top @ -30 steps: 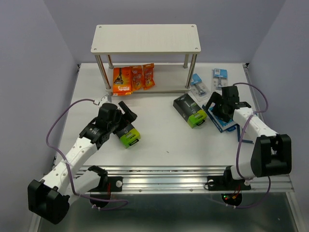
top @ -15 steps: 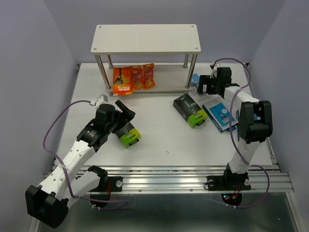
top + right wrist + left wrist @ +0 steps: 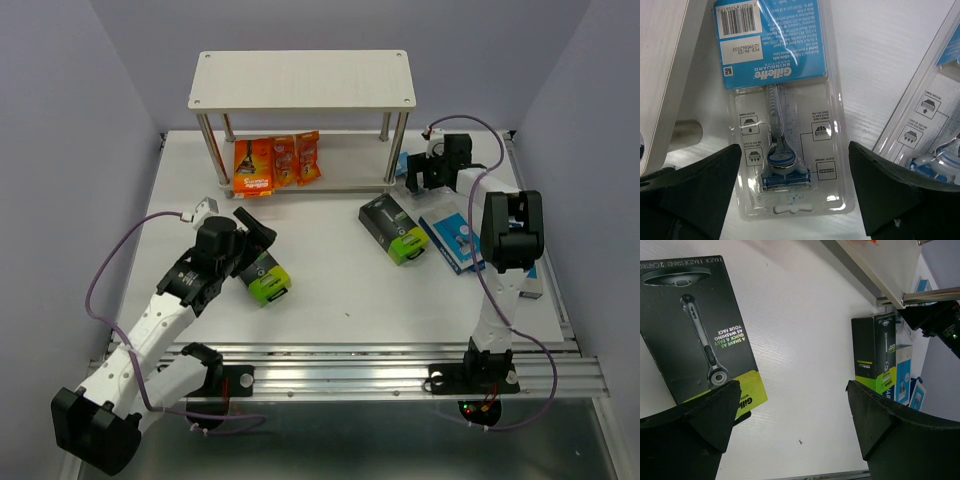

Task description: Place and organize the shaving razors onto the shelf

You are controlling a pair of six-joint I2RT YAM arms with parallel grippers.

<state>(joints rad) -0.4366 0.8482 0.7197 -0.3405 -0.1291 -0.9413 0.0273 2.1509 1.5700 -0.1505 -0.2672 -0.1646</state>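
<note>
Shelf [image 3: 300, 80] stands at the far edge of the table [image 3: 330, 300]. Its lower board holds three orange packs [image 3: 275, 163], bunched at the left end.

Left gripper [image 3: 795, 415]: jaws wide, well above the table, one finger by the lime corner of a black-and-green box [image 3: 695, 335].

A second black-and-green box [image 3: 393, 228] lies mid-right, well apart from the first, with a blue box [image 3: 455, 240] just beside it.

Right gripper [image 3: 795, 190]: jaws wide, holding nothing, straddling a blister card [image 3: 782, 100] that lies flat near the shelf's right post [image 3: 685, 135]. Another card [image 3: 935, 125] lies alongside.

blister card [image 3: 935, 115] cut by right edge, blue box [image 3: 450, 238] partly behind right arm [image 3: 512, 232]
</note>
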